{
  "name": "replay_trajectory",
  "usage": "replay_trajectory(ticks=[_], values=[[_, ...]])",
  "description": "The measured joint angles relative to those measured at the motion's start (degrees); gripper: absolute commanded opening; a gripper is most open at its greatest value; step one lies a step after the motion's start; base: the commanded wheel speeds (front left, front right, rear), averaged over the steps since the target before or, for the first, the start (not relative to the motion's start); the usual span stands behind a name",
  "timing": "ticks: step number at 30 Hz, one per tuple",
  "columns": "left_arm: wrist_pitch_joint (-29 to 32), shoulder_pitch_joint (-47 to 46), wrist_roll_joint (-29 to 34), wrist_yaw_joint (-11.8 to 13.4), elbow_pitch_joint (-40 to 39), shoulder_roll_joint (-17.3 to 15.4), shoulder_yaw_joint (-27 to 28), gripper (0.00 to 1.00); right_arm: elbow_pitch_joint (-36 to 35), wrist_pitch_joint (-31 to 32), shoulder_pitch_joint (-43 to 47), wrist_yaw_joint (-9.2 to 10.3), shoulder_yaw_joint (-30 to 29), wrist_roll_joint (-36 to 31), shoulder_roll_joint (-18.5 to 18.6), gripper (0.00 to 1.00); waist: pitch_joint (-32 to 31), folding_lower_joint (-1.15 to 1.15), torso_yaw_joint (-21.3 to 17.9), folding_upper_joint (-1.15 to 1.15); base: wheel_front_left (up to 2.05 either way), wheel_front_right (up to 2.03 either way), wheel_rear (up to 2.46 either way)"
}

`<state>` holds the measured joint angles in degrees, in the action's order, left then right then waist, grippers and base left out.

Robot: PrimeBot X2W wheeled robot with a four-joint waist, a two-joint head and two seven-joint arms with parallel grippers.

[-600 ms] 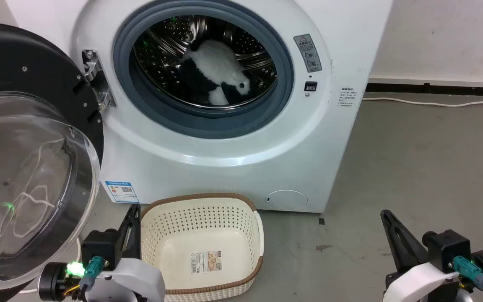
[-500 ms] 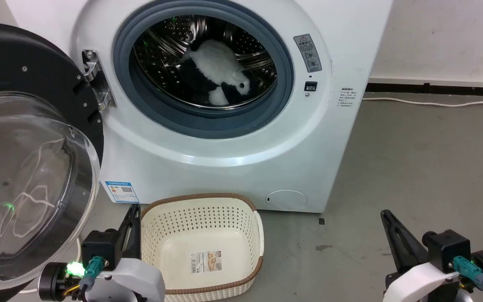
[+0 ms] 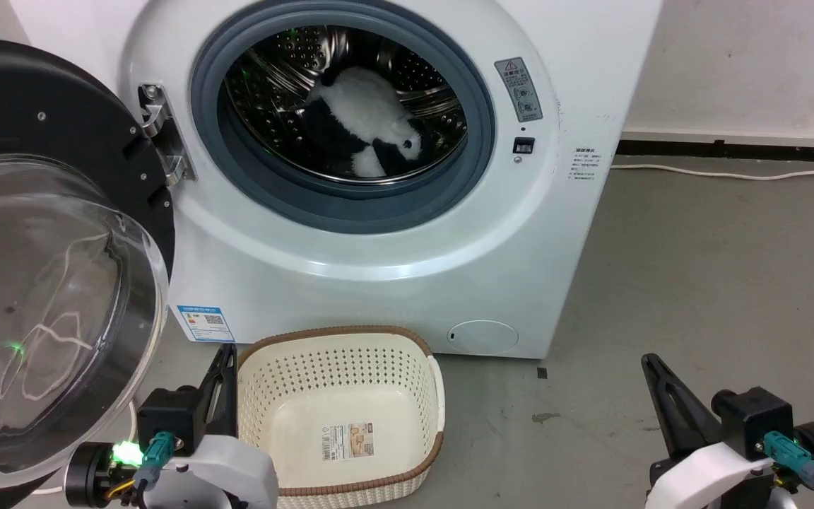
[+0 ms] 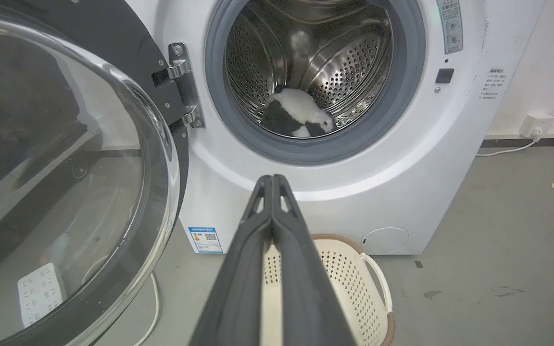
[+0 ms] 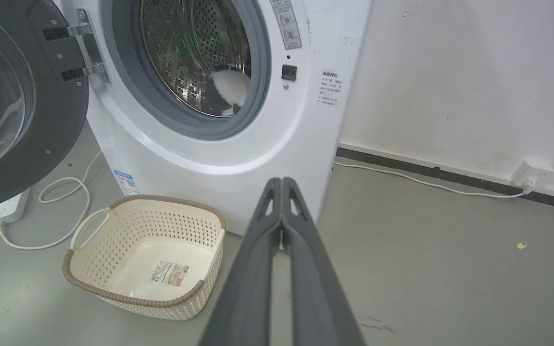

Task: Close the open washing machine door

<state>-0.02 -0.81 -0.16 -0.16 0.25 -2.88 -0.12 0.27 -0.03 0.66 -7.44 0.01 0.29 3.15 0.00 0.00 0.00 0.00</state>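
Observation:
The white washing machine (image 3: pixel 393 240) (image 4: pixel 402 158) (image 5: pixel 277 139) stands before me with its round steel drum exposed. Its door (image 3: pixel 46 120) (image 4: pixel 113 33) (image 5: pixel 51 125) hangs wide open at the left on a metal hinge (image 3: pixel 163 134), black rim and bulging clear glass bowl (image 3: pixel 39 304) facing me. A black and white plush toy (image 3: pixel 372 120) lies inside the drum. My left gripper (image 3: pixel 227 351) (image 4: pixel 272 179) is shut and empty, low at the lower left between the door and the basket. My right gripper (image 3: pixel 649 360) (image 5: pixel 282 181) is shut and empty at the lower right, above the floor.
A cream perforated basket (image 3: pixel 414 346) (image 5: pixel 84 281) with a brown rim sits on the grey floor before the machine. A white power strip (image 5: pixel 5 209) and cord (image 5: pixel 60 192) lie under the open door. A wall and cable (image 3: pixel 732 173) run at the right.
The plush toy in the drum has not moved. The grippers and the door have not moved.

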Motion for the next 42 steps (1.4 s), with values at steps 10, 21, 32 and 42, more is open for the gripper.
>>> replay_trajectory(ticks=[10,21,32,42], values=[[0.0,0.0,0.0,0.0,0.0,0.0,0.0,0.0,0.0,0.0,0.0,0.0,0.01,0.0,0.0,0.0,0.0,0.0,0.0,0.0,0.0,0.0,0.0],[0.0,-0.02,0.0,-0.01,0.02,0.0,-0.01,1.0,0.02,0.0,0.02,0.0,0.01,0.01,0.01,1.0,0.0,0.0,0.0,0.0,0.0,0.0,0.0],[-0.47,-0.03,-0.01,-0.01,0.02,0.0,-0.65,1.0,0.1,-0.38,0.04,0.0,-0.32,0.32,0.01,1.0,0.02,0.0,0.08,0.0,0.0,0.0,0.0],[-1.63,-0.03,-0.01,0.01,-0.12,-0.02,-1.37,1.0,0.1,-1.63,0.19,0.0,-0.46,0.79,0.01,1.0,-0.16,0.0,1.19,0.0,0.0,0.0,0.0]])
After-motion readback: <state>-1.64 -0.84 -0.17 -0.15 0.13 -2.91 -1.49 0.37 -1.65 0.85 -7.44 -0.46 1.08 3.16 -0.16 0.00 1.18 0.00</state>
